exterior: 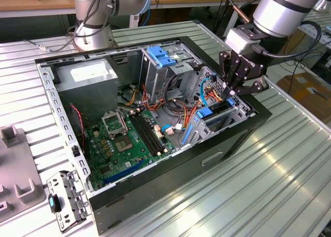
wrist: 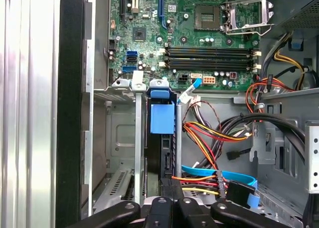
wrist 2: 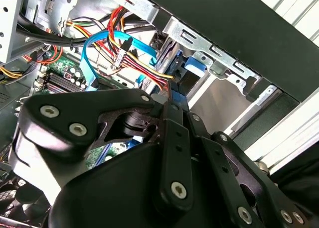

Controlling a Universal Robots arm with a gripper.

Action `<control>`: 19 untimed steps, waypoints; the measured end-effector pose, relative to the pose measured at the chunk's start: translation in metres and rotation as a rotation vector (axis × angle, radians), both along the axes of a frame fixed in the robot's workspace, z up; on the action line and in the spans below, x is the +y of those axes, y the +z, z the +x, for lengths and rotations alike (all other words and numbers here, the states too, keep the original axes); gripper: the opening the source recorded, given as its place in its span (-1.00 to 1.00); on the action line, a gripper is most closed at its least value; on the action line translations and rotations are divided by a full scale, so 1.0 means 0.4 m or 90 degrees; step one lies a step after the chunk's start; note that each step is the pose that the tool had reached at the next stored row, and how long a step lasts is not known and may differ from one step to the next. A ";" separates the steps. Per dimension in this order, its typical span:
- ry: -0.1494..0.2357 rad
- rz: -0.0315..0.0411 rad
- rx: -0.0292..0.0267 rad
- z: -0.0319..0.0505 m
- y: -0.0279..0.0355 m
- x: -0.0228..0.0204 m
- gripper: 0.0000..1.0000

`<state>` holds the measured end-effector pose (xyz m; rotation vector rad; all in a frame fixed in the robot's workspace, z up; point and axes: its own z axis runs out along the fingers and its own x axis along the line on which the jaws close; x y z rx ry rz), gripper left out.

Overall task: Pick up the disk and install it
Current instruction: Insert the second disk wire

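I see the gripper (exterior: 232,90) closed right at the disk (wrist: 162,119), which stands on edge in the drive cage (exterior: 227,113) at the computer case's (exterior: 155,195) right end; no writing I can read.

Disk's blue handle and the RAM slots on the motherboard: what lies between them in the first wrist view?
In the first wrist view, the grey top rail of the drive cage runs between the disk's blue handle and the RAM slots, plus a loose blue-tipped cable.

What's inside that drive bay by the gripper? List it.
In the first wrist view the disk stands on edge in the metal drive bay, its blue end handle toward the motherboard. Its lower end is covered by the gripper. The neighbouring slot looks empty.
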<state>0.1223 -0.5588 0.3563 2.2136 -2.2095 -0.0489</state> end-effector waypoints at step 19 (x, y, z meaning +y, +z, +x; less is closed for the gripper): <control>0.000 0.0002 0.0000 -0.016 0.002 0.000 -0.79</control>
